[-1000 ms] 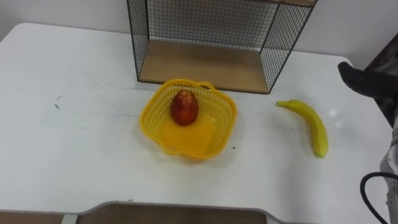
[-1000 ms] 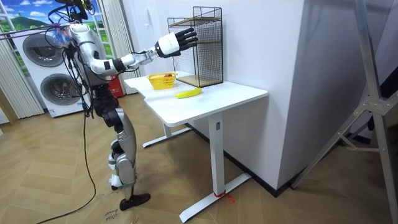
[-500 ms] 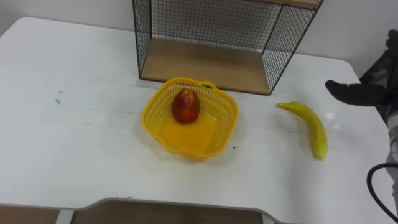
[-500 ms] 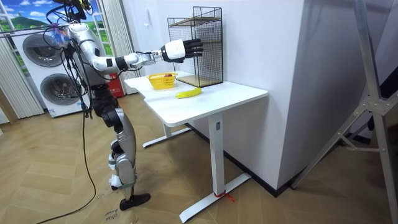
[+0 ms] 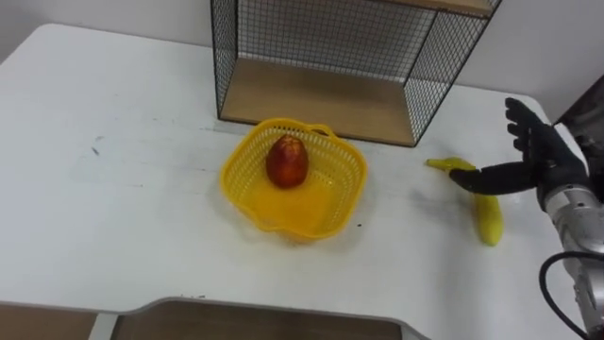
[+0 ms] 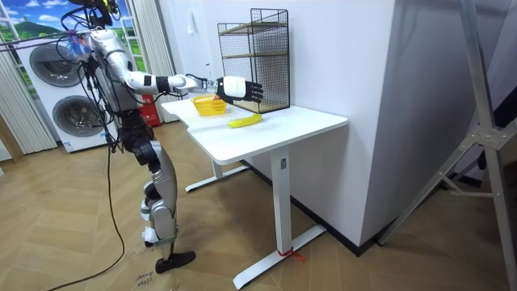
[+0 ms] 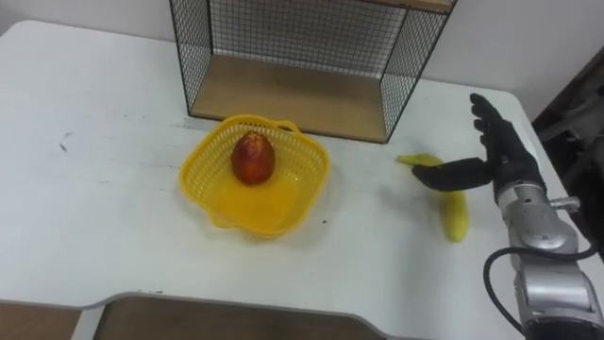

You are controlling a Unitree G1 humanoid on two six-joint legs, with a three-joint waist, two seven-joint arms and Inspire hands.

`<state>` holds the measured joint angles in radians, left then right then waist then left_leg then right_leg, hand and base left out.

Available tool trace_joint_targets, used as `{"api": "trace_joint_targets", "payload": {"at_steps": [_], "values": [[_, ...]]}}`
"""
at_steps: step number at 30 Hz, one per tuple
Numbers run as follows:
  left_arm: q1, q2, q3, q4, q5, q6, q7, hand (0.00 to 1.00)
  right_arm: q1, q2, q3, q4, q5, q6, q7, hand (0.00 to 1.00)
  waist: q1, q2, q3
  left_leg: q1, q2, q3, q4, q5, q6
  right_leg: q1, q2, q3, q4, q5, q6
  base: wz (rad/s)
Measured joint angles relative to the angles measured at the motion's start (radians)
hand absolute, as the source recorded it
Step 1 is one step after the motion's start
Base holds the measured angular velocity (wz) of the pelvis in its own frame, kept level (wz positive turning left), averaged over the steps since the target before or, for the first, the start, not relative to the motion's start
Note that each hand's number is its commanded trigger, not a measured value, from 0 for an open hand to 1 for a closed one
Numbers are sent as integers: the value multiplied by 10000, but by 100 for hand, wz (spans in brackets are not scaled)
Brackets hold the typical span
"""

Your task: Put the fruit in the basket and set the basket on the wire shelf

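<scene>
Yellow banana (image 5: 488,217) lies beneath the right hand (image 5: 540,159), fingers spread wide, empty — a shallow, skewed grasp could roll it off the white table (image 5: 113,217).

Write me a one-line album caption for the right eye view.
An open right robot hand hovers over a banana beside a yellow basket holding a red fruit, before a wire shelf.

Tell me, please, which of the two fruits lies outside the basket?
The banana, lying on the table near the open right hand; the red fruit sits inside the yellow basket.
</scene>
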<state>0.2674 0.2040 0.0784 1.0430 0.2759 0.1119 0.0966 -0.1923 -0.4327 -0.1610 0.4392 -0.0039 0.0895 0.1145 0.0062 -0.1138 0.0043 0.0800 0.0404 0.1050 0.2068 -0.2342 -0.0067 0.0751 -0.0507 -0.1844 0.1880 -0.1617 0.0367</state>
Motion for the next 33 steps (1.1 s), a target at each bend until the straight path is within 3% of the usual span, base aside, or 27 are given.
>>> {"api": "trace_joint_targets", "payload": {"at_steps": [12, 14, 20, 33], "values": [[-3, 14, 451, -50, -1, 206, -424, 0, -212, -33, -140, 990, -275, 230, 1354, 0, 21, -67, -37, 4, -1, -185, 144, 9, -1, 136, -10, -188, -8, 6, -9, 4], [21, 16, 452, -45, 0, 239, -441, 0, -210, -33, -142, 1185, -483, 435, 1548, 0, 22, -72, -38, -10, -1, -215, 152, 9, -1, 139, -11, -195, -3, 9, -14, 0], [25, 22, 453, -51, 1, 419, -660, 0, -212, -42, -157, 1608, -880, 450, 1741, 0, 14, -68, -42, -33, -2, -253, 144, 10, -2, 117, -9, -222, -7, 9, -14, 0], [-19, 73, 450, -121, -10, 417, -883, 0, -213, -234, -159, 2189, -1895, 521, 2476, 0, 33, -98, -47, 15, -6, -345, 239, 9, -3, 271, -10, -242, -11, 8, -14, 2]]}}
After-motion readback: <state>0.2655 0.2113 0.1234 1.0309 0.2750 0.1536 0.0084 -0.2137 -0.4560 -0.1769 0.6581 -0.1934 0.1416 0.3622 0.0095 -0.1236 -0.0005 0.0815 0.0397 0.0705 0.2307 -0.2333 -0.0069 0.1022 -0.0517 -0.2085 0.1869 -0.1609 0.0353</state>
